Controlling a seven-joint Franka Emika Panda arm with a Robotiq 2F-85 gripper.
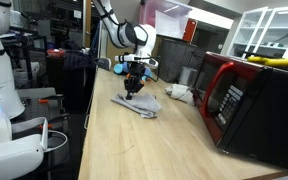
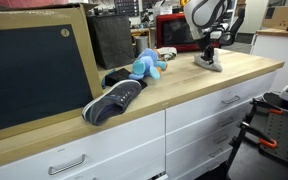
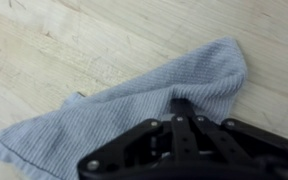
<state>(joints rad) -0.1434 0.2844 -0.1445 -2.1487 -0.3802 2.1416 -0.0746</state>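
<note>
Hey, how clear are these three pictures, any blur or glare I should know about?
Wrist view: the grey cloth reads fairly clearly, while the gripper is a dark, soft-edged mass close to the lens. In an exterior view, the white cabinet is evenly lit, without glare. In an exterior view, the blue plush toy looks small and soft-edged.

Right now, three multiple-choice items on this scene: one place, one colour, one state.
1. The end effector is at: A the cloth B the plush toy C the counter edge
2. The plush toy is: A red B blue C green
3. The cloth is: A neatly folded B hanging off the counter C rumpled on the counter
Answers: 1 A, the wrist view shows its tip on the grey fabric; 2 B, blue in an exterior view; 3 C, creased, lying on the wood.
</note>
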